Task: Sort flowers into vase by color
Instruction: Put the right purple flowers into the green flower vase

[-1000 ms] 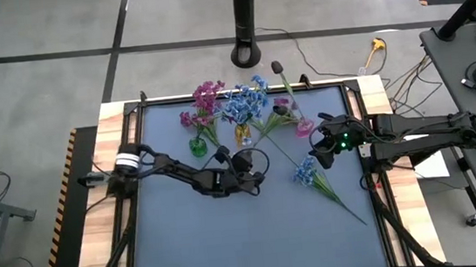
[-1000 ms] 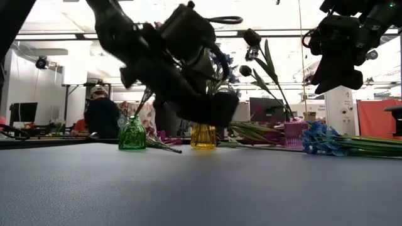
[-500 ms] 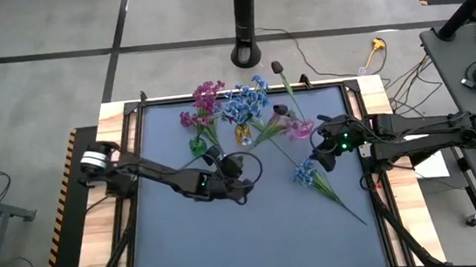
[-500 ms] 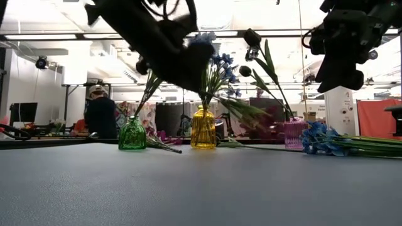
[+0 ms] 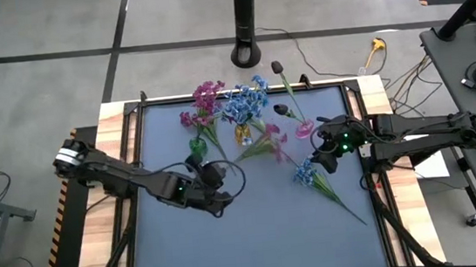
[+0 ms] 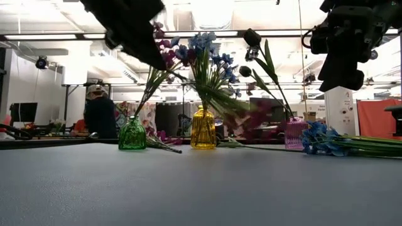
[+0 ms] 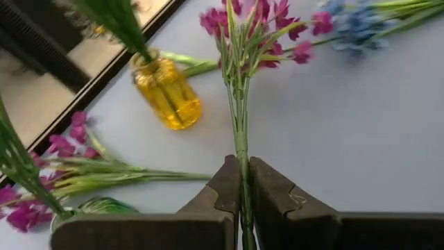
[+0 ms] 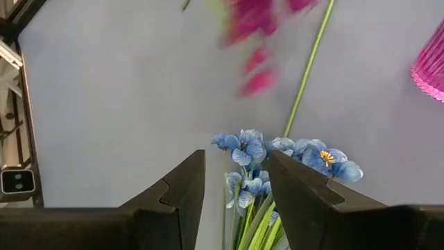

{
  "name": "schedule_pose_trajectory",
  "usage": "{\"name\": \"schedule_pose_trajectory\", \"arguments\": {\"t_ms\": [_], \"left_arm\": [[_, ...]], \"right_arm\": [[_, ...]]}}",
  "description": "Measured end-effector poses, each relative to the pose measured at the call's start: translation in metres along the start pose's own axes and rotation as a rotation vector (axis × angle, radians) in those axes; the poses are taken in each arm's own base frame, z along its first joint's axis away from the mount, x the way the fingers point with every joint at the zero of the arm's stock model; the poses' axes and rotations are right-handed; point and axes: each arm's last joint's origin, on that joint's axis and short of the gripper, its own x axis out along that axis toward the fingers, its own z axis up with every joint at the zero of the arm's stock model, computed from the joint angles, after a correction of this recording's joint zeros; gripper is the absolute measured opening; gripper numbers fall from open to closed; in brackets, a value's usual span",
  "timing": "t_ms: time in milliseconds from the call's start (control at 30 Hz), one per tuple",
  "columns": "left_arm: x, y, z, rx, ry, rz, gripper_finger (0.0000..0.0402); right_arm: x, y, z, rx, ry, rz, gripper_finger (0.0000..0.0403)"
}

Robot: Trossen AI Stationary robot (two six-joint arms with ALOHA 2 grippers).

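While the left tool point(image 7: 241, 182) stays pinched shut on the thin green stem of a magenta-pink sprig point(image 7: 253, 28), blooms leading, the green glass vase point(image 5: 197, 144) stands just beyond it. Right tool point(image 8: 236, 179) hangs part-open, empty, over the loose blue sprig point(image 8: 277, 153) on the grey table point(image 5: 257, 237).

overhead and table-level views, two close wrist cameras, perhaps sharing the yellow vase point(image 6: 203, 129)

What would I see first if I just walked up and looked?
Probably the left gripper, shut on a pink flower sprig above the middle of the table. Behind it, a green vase and a yellow vase hold pink and blue bunches, and the right gripper hangs open over a lying blue flower.
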Motion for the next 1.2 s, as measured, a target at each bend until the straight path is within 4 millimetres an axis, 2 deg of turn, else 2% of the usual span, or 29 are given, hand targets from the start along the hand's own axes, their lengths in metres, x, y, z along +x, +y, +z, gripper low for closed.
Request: {"name": "schedule_pose_trajectory", "arguments": {"t_ms": [200, 333, 433, 567, 733, 867, 967, 1200], "left_arm": [[-0.029, -0.005, -0.007, 0.038, -0.059, -0.055, 0.0004], [-0.051, -0.010, -0.013, 0.036, -0.183, -0.033, 0.0004], [-0.059, -0.013, -0.020, 0.030, -0.254, -0.071, 0.0004], [-0.057, -0.017, -0.030, 0.008, -0.354, -0.219, 0.0004], [-0.051, -0.013, -0.045, -0.051, -0.601, -0.412, 0.0004], [-0.049, 0.000, -0.060, -0.169, -0.785, -0.459, 0.0004], [-0.045, 0.005, -0.070, -0.211, -0.863, -0.456, 0.0004], [-0.025, -0.006, -0.078, -0.128, -0.946, -0.476, 0.0004]], "right_arm": [[0.001, 0.004, 0.000, -0.081, -0.011, 0.016, 0.0151], [0.005, 0.011, -0.001, -0.140, -0.057, 0.079, 0.0151], [0.009, 0.016, -0.002, -0.198, -0.099, 0.136, 0.0151], [0.016, 0.021, -0.006, -0.262, -0.158, 0.173, 0.0151], [0.020, 0.023, -0.013, -0.316, -0.196, 0.109, 0.0151], [0.024, 0.027, -0.015, -0.379, -0.302, 0.093, 0.0151], [0.031, 0.034, -0.013, -0.447, -0.424, 0.155, 0.0150], [0.054, 0.046, -0.003, -0.566, -0.661, 0.242, 0.0150]]}}
